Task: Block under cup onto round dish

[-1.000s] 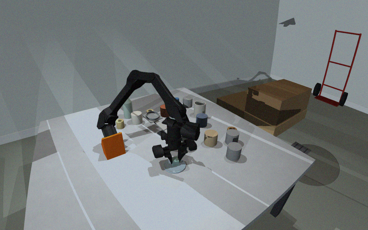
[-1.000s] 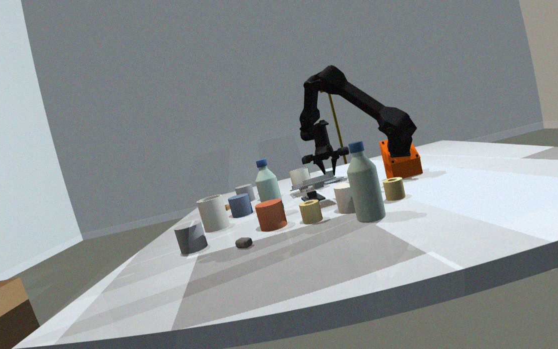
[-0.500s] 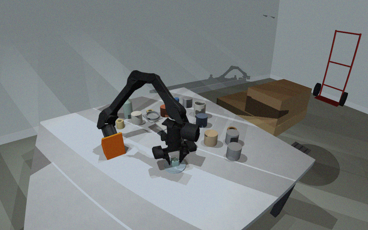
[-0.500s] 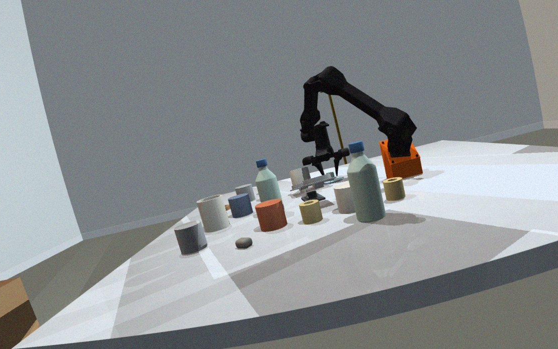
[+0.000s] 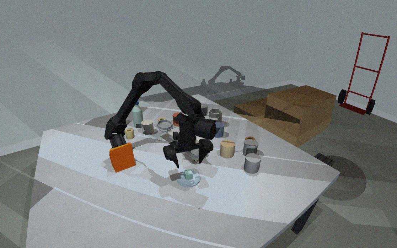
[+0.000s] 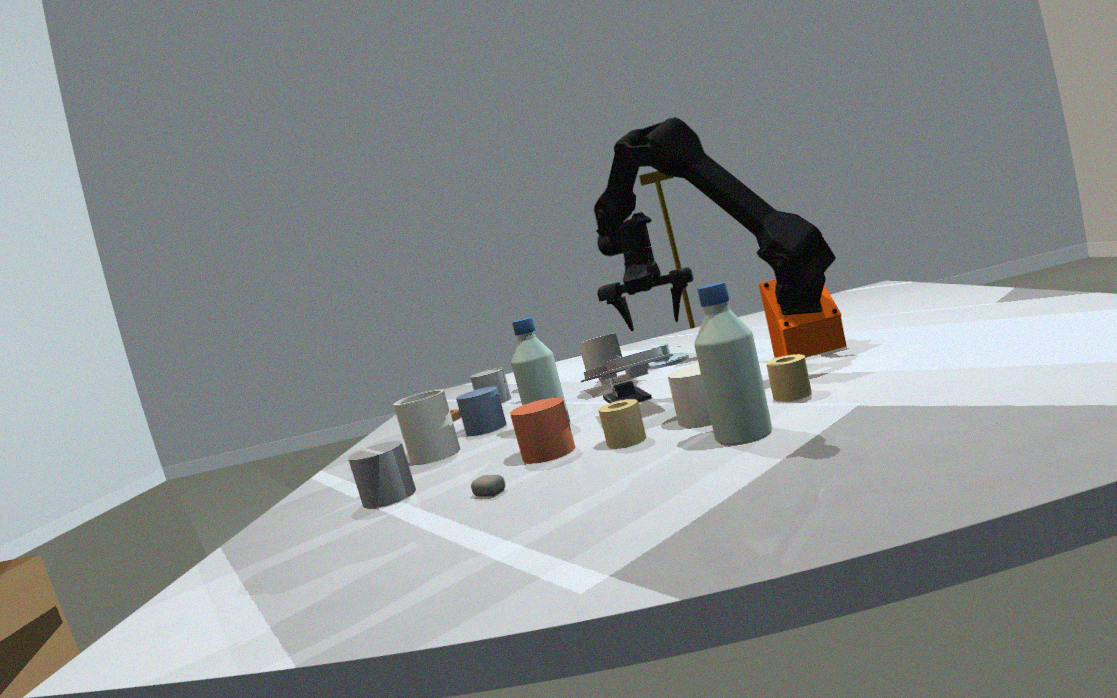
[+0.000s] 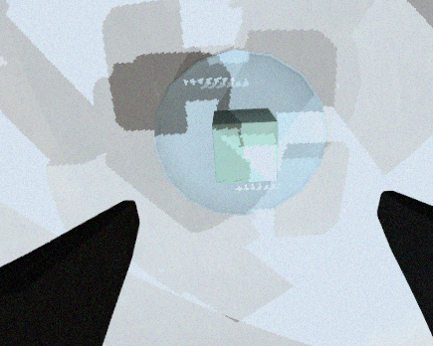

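The pale green block [image 5: 188, 174] [image 6: 664, 348] [image 7: 246, 149] rests on the round, bluish, see-through dish [image 5: 190, 184] [image 6: 678, 358] [image 7: 184, 174], inside its rim. My gripper [image 5: 189, 165] [image 6: 654, 325] [image 7: 260, 208] is wide open and empty, a little above the block, with a fingertip to each side. One whitish cup [image 6: 601, 351] stands on the balance [image 6: 627, 394]; in the top view the gripper hides most of it. The balance's other end shows an empty ring [image 5: 164, 128]. A matching whitish cup [image 5: 147, 127] [image 6: 687, 398] stands on the table beside that end. No cup is above the dish.
Bottles [image 5: 137, 115] [image 6: 535, 372] [image 6: 731, 372], a blue cylinder [image 5: 219, 129] [image 6: 482, 411], a red cylinder [image 6: 543, 430], a tan cylinder [image 5: 227, 149] and grey cylinders [image 5: 251, 163] [image 6: 382, 476] stand around the balance. A yellow ring-shaped piece [image 5: 129, 133] [image 6: 789, 378] stands near the orange arm base [image 5: 122, 157].
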